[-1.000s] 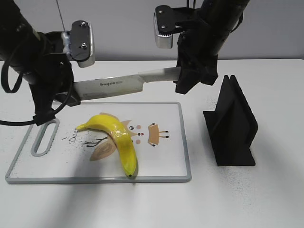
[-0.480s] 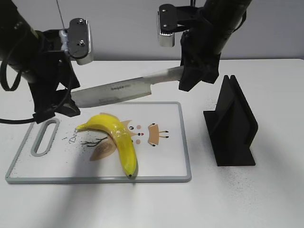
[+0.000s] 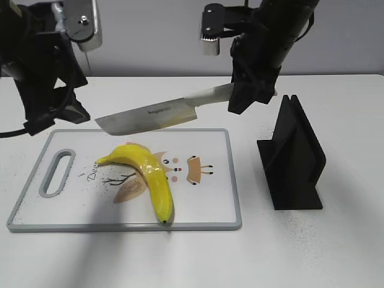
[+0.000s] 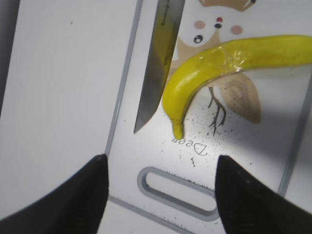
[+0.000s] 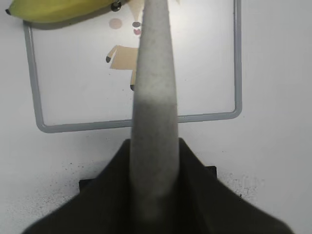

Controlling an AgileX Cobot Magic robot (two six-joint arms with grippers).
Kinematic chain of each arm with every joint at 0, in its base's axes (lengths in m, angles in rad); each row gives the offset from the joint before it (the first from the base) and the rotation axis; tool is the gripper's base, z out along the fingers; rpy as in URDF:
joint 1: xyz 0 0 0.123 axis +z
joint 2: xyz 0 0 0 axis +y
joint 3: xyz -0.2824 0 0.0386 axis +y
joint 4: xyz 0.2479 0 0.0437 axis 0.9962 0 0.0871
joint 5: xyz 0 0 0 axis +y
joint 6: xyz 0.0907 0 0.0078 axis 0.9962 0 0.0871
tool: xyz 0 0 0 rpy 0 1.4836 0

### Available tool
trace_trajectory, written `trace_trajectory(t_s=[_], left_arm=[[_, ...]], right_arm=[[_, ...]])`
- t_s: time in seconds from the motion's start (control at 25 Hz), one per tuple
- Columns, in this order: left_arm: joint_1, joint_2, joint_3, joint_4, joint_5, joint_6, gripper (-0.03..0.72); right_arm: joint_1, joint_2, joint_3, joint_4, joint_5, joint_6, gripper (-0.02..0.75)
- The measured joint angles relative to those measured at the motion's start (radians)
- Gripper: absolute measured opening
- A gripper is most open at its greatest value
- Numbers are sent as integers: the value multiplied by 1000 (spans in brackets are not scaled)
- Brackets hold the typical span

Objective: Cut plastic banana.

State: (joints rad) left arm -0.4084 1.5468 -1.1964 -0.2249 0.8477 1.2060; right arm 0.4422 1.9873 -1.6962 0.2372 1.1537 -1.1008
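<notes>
knife held over the banana, cut not yet begun

the right gripper (image 3: 240,95) is clamped on the grey handle of the knife (image 3: 150,116); the right wrist view shows both jaws pressed against the handle's sides; the blade runs out from that gripper toward the robot's left, tip lower than heel, and hangs in the air, touching nothing.

the banana (image 3: 146,175) lies on the cutting board (image 3: 207,204), below and forward of the right gripper, under the blade's far half; in the left wrist view the blade's tip sits just beside the banana's stem end (image 4: 177,130) but apart from it; the banana looks whole, so the step in hand appears to be lining up the blade, with the cut itself not yet made.

the left gripper (image 4: 161,195) has its jaws spread wide and holds nothing; the board's handle slot (image 4: 178,191) lies between its fingers in its own view, and it stands well above the board.

the next move likely calls for bringing the blade across the banana's body, then pressing straight down; the banana is free on the board and could roll or slide, so the empty left gripper may need to steady it. the black knife stand (image 3: 295,159) sits below the right gripper, off the board.
</notes>
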Motion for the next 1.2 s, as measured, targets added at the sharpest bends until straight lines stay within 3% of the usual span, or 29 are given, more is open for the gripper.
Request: trace_trajectory(t_s=[0.24,0.64,0.92,1.2], left_arm=[[52,-49,-38,130,31,-322,621],[277,-54,-191,154,320,-891,596],[290,-99,-202,179,367,-1050,595],[291,-302,-40,179,371,-1073,595]], right_arm=[[0,-64,-7,-3,-3,215,165],[-1,-147,-85,-6,29,660,165],[-3,-184,-98,-95,68,1016,165],[-5,-368,7,-216,69,1188,165]])
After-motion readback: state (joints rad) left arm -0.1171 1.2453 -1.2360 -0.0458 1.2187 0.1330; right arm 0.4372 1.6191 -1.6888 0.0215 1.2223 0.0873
